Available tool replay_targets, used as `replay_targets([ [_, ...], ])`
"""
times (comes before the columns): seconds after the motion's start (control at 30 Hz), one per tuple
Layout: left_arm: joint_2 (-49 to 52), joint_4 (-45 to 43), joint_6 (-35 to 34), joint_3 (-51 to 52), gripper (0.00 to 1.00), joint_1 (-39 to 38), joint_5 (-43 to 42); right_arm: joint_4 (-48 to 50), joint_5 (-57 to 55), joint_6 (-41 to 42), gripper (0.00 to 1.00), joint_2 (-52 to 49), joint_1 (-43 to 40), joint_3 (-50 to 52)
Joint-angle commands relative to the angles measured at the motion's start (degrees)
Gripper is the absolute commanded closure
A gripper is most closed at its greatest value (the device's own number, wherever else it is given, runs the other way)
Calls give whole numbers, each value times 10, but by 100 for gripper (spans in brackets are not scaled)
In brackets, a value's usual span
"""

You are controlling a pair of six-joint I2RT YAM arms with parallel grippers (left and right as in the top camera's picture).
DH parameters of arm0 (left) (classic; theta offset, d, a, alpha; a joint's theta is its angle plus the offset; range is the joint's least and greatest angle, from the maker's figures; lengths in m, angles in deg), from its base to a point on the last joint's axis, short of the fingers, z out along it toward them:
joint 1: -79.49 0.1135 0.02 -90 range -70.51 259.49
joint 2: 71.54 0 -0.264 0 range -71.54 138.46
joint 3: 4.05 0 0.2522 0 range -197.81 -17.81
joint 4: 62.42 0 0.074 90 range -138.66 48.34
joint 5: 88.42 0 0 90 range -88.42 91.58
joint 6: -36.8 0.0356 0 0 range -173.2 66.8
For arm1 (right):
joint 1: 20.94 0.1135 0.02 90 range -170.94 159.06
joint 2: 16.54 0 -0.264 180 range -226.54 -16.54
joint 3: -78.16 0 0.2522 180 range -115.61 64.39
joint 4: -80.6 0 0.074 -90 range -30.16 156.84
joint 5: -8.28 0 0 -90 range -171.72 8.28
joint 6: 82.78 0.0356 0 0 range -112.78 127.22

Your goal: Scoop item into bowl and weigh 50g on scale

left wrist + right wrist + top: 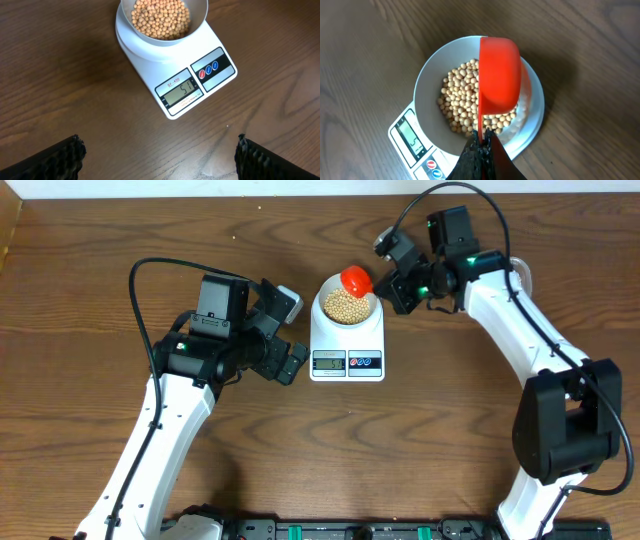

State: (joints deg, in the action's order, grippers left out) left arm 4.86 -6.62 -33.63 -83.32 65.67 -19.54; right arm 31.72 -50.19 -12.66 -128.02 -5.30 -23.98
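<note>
Left wrist view: the flat white scale shows 51 on its grey display, under a round pale bowl of smooth tan beans. My left gripper hangs wide apart, empty. My right gripper pinches the handle of a glossy red scoop, tipped sideways over the bowl.

A red scoop is held tipped on edge by the right gripper, clamped at six o'clock, over the bowl of tan beans. The scale display is seen at seven o'clock.
</note>
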Motion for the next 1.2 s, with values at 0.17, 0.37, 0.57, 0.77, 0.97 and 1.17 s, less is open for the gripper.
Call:
replay_targets([
  [0.17,4,2,9,-7,2,2,-7,-10,-70,6,99,21,31,-7],
  [0.37,4,2,9,-7,2,2,-7,-11,-81,6,99,21,33,-7],
  [0.57,4,2,9,-7,2,2,-7,-11,-80,6,99,20,33,-7],
  [0.77,4,2,9,-7,2,2,-7,-16,-81,5,99,20,43,-7],
  [0.97,4,2,9,-7,2,2,-7,-17,-80,6,99,20,50,-7],
  [1.17,4,2,9,-7,2,2,-7,-18,-75,6,99,20,51,-7],
])
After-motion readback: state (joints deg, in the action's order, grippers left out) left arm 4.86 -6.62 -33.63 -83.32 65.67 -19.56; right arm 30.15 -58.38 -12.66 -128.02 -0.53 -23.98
